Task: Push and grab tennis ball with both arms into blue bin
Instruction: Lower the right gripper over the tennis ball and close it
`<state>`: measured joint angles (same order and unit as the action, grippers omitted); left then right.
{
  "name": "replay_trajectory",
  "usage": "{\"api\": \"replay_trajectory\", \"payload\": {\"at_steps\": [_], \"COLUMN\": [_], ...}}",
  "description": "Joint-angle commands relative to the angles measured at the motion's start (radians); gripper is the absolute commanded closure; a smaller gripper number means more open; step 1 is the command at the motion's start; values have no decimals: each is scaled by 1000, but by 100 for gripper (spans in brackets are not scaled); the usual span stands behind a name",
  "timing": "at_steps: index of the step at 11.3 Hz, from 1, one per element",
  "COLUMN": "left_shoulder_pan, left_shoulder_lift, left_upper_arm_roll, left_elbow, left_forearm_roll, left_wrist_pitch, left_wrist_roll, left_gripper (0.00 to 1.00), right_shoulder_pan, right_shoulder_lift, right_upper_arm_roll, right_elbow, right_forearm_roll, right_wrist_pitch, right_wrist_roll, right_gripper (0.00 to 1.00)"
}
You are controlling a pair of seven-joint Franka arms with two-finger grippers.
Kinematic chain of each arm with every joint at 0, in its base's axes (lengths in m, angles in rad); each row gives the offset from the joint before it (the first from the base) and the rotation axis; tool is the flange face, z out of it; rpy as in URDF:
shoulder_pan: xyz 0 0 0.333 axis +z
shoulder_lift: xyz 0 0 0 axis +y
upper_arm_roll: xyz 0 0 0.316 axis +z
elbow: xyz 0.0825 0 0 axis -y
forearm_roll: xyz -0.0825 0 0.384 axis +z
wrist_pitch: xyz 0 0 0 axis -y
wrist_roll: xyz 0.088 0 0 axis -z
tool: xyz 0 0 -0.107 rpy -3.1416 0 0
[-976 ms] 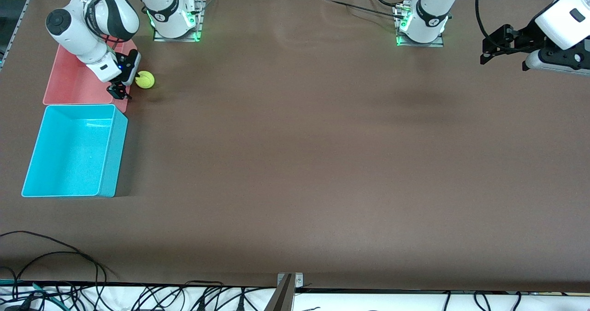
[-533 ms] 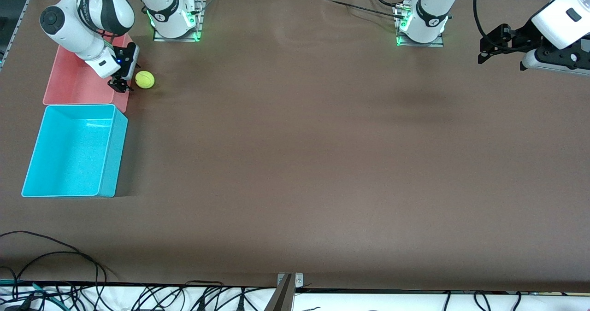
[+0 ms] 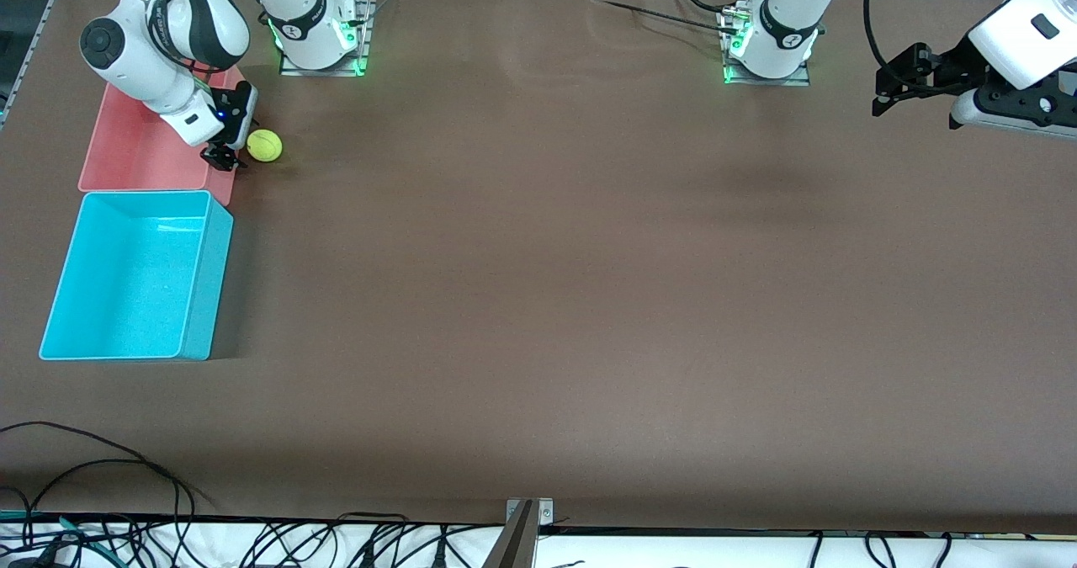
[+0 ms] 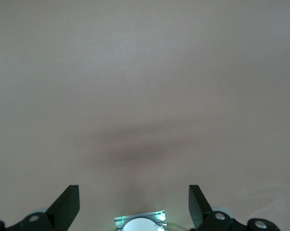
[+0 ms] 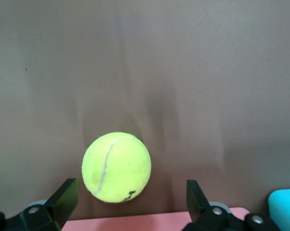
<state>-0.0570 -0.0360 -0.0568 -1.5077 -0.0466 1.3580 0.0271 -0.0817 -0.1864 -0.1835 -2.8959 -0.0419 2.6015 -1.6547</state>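
Front view: tennis ball (image 3: 264,145) sits on the table just beside the pink bin (image 3: 126,151), farther from the camera than the blue bin (image 3: 135,278). Right gripper (image 3: 224,156) is low beside the ball, over the pink bin's edge, jaws spread, holding nothing. Risk: a nudge from this side rolls the ball away from both bins.

Left wrist view: left gripper (image 4: 133,204) waits high over bare table, fingers apart, empty.

Right wrist view: ball lies ahead of the open fingers (image 5: 63,198), off-centre, so closing could clip it and squirt it sideways.
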Motion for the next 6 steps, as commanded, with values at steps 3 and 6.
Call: {"api": "replay_trajectory", "payload": {"at_steps": [3, 6], "left_shoulder_pan": [-4, -6], "left_shoulder_lift": [15, 15], "left_upper_arm_roll": [-1, -6], "left_elbow": [35, 35], "left_forearm_roll": [50, 50], "left_wrist_pitch": [-19, -19], "left_wrist_roll": [97, 96], "left_gripper": [0, 0], "right_shoulder_pan": [13, 51], "right_shoulder_lift": [-19, -7], "right_upper_arm_roll": [-5, -5], "right_elbow": [-94, -94], "right_forearm_roll": [-1, 1], "right_wrist_pitch": [72, 81], "right_wrist_roll": [27, 79], "right_gripper": [2, 2]}}
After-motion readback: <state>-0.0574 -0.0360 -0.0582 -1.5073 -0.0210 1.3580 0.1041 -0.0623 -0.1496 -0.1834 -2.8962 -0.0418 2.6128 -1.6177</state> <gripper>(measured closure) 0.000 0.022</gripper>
